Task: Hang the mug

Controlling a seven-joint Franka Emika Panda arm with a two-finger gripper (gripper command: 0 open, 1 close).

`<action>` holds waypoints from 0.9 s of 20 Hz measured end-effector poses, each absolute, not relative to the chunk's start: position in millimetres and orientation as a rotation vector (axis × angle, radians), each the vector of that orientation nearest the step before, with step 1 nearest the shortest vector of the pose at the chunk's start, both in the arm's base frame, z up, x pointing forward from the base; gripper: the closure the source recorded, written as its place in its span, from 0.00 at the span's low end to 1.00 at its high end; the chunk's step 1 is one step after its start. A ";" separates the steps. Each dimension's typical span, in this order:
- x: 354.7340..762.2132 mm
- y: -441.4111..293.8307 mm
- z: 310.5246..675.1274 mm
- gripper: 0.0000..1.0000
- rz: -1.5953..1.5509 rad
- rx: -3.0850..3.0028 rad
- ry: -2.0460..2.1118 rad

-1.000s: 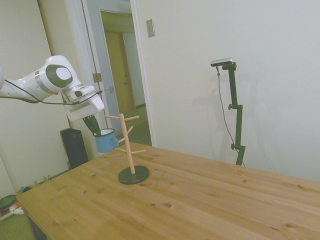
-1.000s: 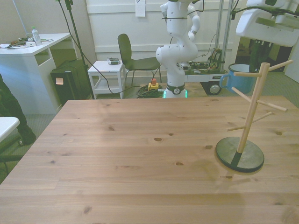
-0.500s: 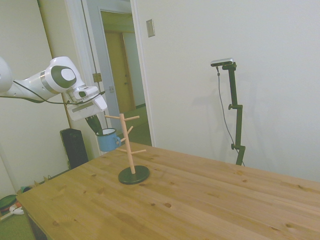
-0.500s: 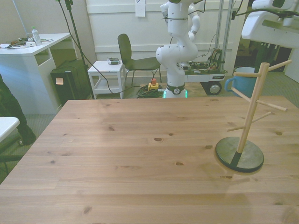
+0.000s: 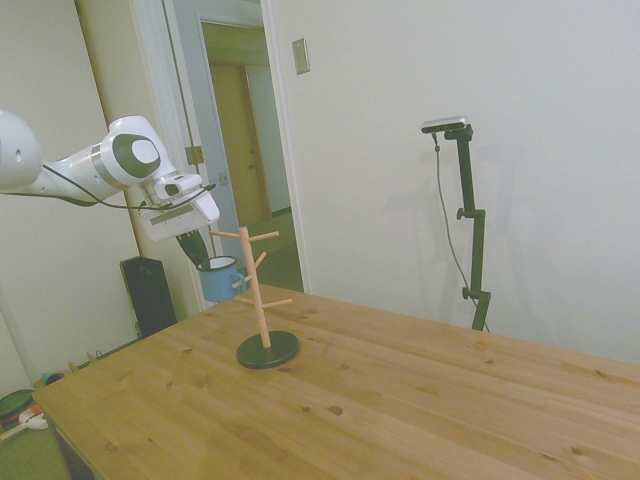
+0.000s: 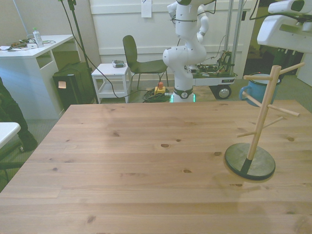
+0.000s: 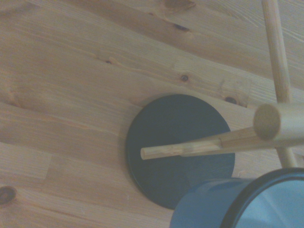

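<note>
The light-blue mug (image 5: 220, 280) hangs in the air just behind the wooden peg stand (image 5: 256, 290), level with its middle pegs. My gripper (image 5: 191, 252) is shut on the mug's rim from above, one dark finger reaching inside. In the front view the mug (image 6: 260, 90) shows behind the stand's (image 6: 261, 119) upper pegs at the front view's right, its handle pointing to the front view's left. The wrist view shows the mug's rim (image 7: 247, 202) beside the stand's dark round base (image 7: 166, 142) and post top (image 7: 278, 121).
The stand's base (image 6: 249, 162) rests near the table's (image 6: 136, 161) edge at the front view's right. Beyond the table stand a chair (image 6: 139, 61), a small white side table (image 6: 111, 78) and a desk (image 6: 34, 53). A person's dark sleeve (image 6: 7, 117) shows at the left edge.
The gripper has carried the mug toward the front view's right, bringing it in behind the stand's pegs. The stand has not moved.
</note>
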State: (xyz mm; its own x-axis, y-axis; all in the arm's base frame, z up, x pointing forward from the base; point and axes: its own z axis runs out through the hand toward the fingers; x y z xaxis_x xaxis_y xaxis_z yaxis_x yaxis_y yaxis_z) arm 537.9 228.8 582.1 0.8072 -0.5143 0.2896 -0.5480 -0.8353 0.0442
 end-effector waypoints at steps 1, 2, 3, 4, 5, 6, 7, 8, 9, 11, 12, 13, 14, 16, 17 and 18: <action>540.0 229.5 582.7 0.00 0.409 2.866 -0.855; 541.9 229.6 583.0 0.00 0.412 2.866 -0.868; 543.0 229.6 583.1 0.00 0.414 2.866 -0.873; 543.7 229.4 582.9 0.00 0.414 2.866 -0.875; 543.9 229.6 582.6 0.00 0.414 2.866 -0.877; 544.0 229.8 582.4 0.00 0.414 2.866 -0.877; 544.0 229.8 582.5 0.00 0.415 2.866 -0.878; 544.0 229.8 582.5 0.00 0.415 2.866 -0.879; 544.1 229.9 582.5 0.00 0.416 2.866 -0.880; 544.1 230.0 582.7 0.00 0.418 2.866 -0.882; 544.0 230.2 582.7 0.00 0.418 2.866 -0.881; 543.8 230.5 583.1 0.00 0.419 2.867 -0.881; 543.2 231.0 583.9 0.00 0.422 2.867 -0.879; 541.4 231.7 586.8 0.00 0.429 2.870 -0.878; 540.3 231.8 588.2 0.00 0.432 2.870 -0.877; 539.3 231.9 589.0 0.00 0.434 2.870 -0.876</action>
